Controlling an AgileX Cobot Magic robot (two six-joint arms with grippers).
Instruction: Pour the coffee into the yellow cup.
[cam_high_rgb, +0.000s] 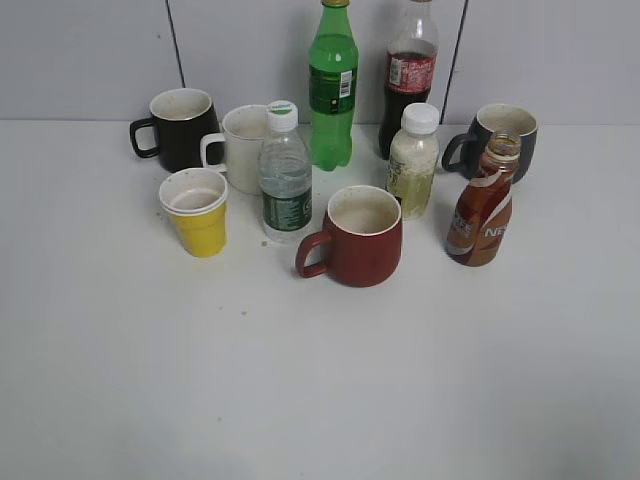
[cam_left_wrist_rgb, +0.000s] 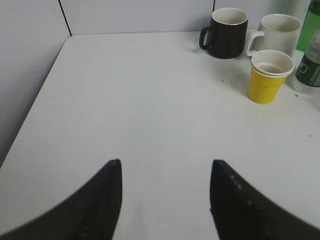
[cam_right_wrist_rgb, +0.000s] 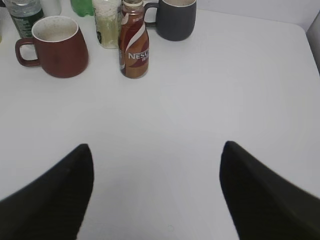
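Observation:
The coffee bottle (cam_high_rgb: 482, 216) stands upright and uncapped at the right of the group, brown with a white and red label; it also shows in the right wrist view (cam_right_wrist_rgb: 134, 46). The yellow cup (cam_high_rgb: 199, 215) stands upright at the left, white inside; it also shows in the left wrist view (cam_left_wrist_rgb: 268, 78). My left gripper (cam_left_wrist_rgb: 165, 167) is open and empty over bare table, well short of the cup. My right gripper (cam_right_wrist_rgb: 156, 150) is open and empty, well short of the coffee bottle. Neither gripper shows in the exterior view.
A red mug (cam_high_rgb: 357, 238) stands at the centre, a water bottle (cam_high_rgb: 285, 176) and white mug (cam_high_rgb: 240, 148) behind the cup, a black mug (cam_high_rgb: 181, 128) at back left. A pale bottle (cam_high_rgb: 413, 163), grey mug (cam_high_rgb: 500, 138), green bottle (cam_high_rgb: 332, 88) and cola bottle (cam_high_rgb: 408, 78) stand behind.

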